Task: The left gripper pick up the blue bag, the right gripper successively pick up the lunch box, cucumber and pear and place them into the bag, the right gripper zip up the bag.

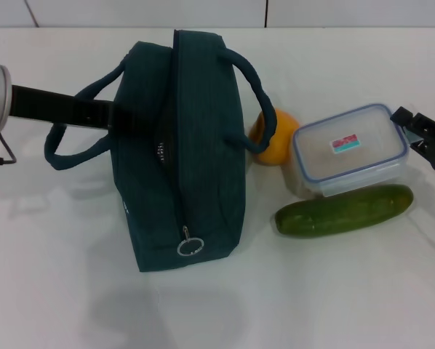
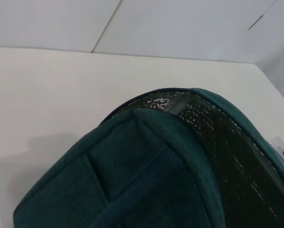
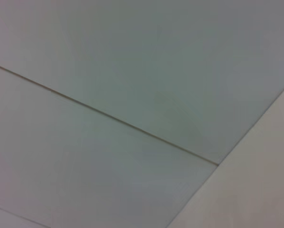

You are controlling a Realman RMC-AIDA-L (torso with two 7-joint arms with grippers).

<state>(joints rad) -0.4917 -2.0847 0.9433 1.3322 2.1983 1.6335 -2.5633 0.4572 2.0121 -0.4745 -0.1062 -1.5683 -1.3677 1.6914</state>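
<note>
White table [image 1: 203, 313], pale panelled wall [image 1: 130, 11] at far edge; blue bag [image 1: 181, 167] at centre, left gripper [image 1: 119, 116] at its left side, grasp not discernible; pear [image 1: 272, 138], lunch box [image 1: 350, 149], cucumber [image 1: 345, 211] right of bag; right gripper [image 1: 425, 138] far right, grip not discernible.

- The large dark teal fabric lunch bag [image 1: 180, 153] stands on the white bench [image 1: 57, 291], left of everything else.
- The plump yellow-orange pear [image 1: 274, 138] sits between bag and clear rectangular plastic lunch box [image 1: 350, 149] (touching both, it seems).
- The long dark green cucumber [image 1: 345, 211] lies before the box.
</note>
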